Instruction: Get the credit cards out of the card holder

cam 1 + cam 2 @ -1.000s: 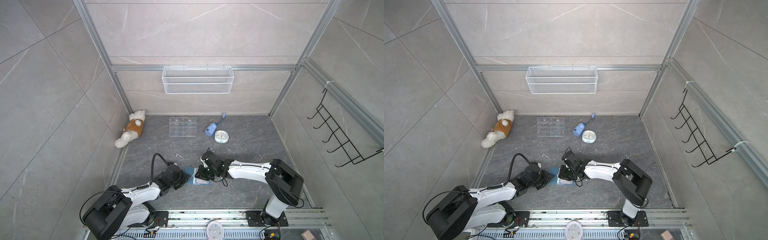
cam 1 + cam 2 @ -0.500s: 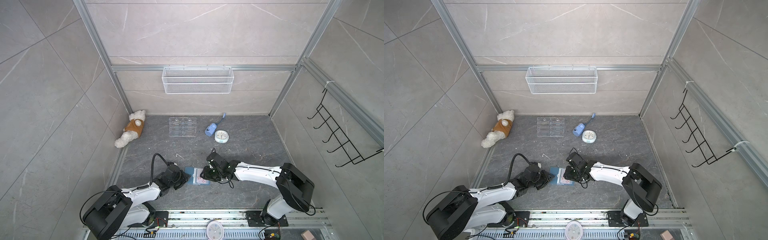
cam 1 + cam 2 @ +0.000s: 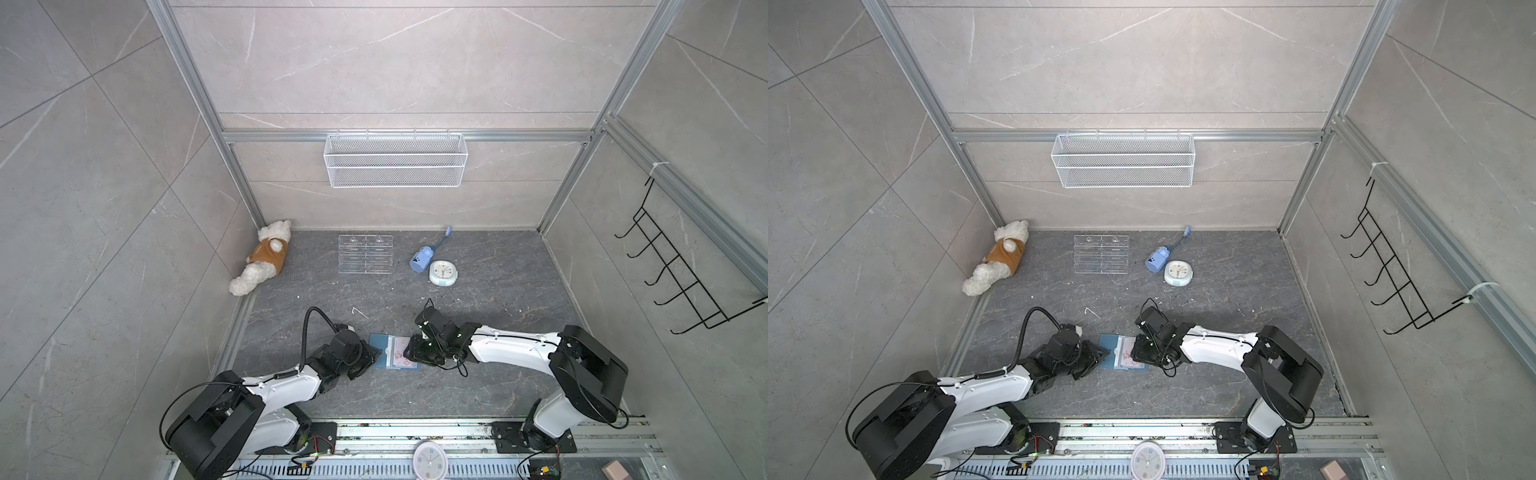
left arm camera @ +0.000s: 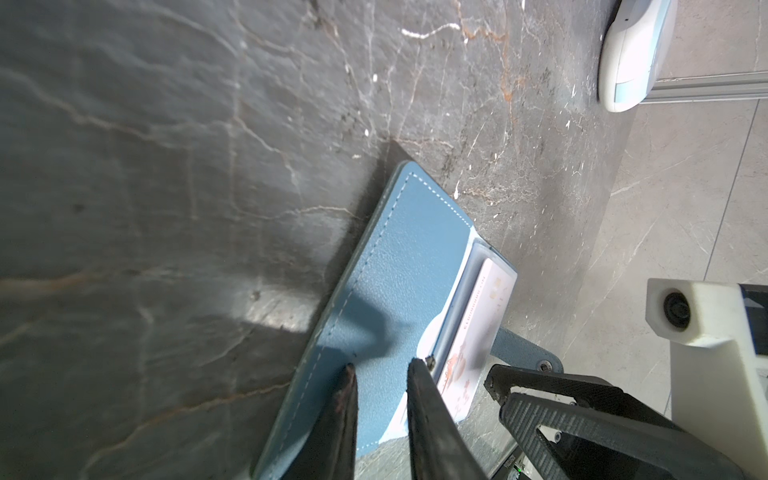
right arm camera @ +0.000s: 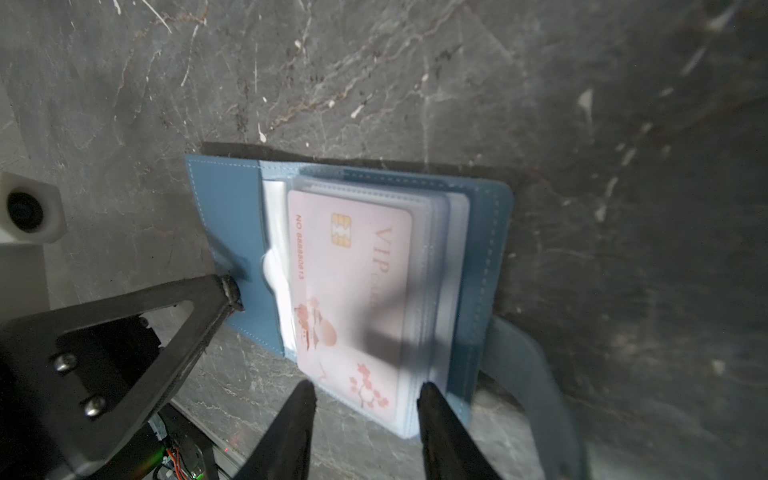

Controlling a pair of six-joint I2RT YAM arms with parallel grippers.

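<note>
**A:** Where is the dusty-blue, white-stitched card holder (image 3: 379, 351)?

**B:** It lies open and flat on the dark grey veined bench (image 3: 478, 399), between the two arms in both top views.

**A:** And the cards?

**B:** A pale pink credit card (image 5: 353, 282) with a gold chip and blossom print sits in the topmost clear plastic sleeve (image 5: 438, 216), inside the card holder.

**A:** The left tool (image 4: 384, 368)?

**B:** Its fingers are only slightly parted, with nothing between them. The tips press on the opened cover flap.

**A:** The right tool (image 5: 366, 386)?

**B:** Its jaws are spread wide and grip nothing. They straddle the sleeve stack's near edge. I cannot tell if they touch it.
</note>
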